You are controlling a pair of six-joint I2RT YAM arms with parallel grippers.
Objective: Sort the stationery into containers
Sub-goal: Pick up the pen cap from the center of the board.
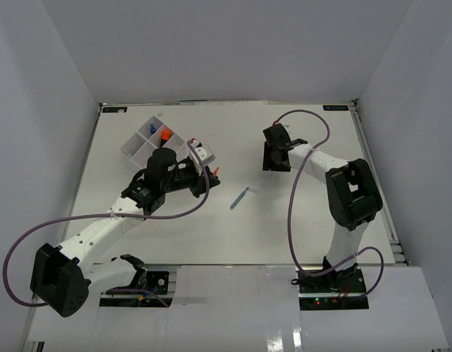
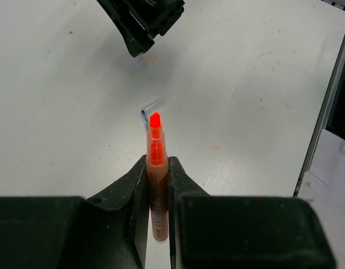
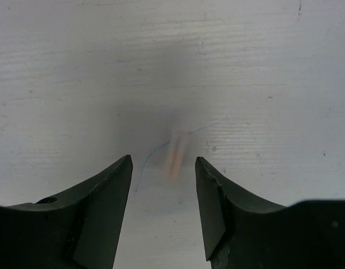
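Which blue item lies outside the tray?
The thin blue pen, lying loose on the table; the other blue item sits inside the tray.

The white table (image 1: 299, 220) was viewed whole from above, behind the arm bases (image 1: 134, 282). The left wrist view was aimed low and rightward, the thin blue pen (image 1: 239, 198) being shared with that overhead view. The right wrist view was held close, facing down.

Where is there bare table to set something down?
Free: far strip between the white tray and the right end effector; near strip between the blue pen and the arm bases. Crowded: beside the tray, where the left end effector grips the orange highlighter.
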